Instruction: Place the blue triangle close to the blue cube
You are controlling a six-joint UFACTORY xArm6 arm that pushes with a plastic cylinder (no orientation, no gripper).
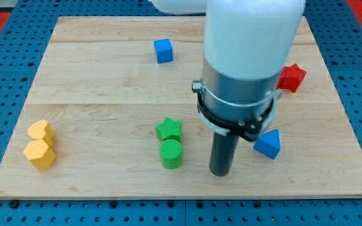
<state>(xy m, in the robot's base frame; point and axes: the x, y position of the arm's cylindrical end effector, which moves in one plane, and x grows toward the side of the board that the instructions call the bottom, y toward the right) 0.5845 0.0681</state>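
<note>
The blue triangle (pixel 268 144) lies on the wooden board at the view's lower right. The blue cube (pixel 163 51) sits near the view's top, left of centre, far from the triangle. My tip (pixel 220 172) rests on the board near the view's bottom, a little left of and below the blue triangle, with a small gap between them. It is to the right of the green cylinder. The arm's white and grey body hides the board above the tip.
A green star (pixel 169 129) sits directly above a green cylinder (pixel 171 154), left of my tip. A red star (pixel 291 77) is at the right, partly behind the arm. A yellow heart (pixel 40 131) and yellow hexagon (pixel 39 154) sit at the left edge.
</note>
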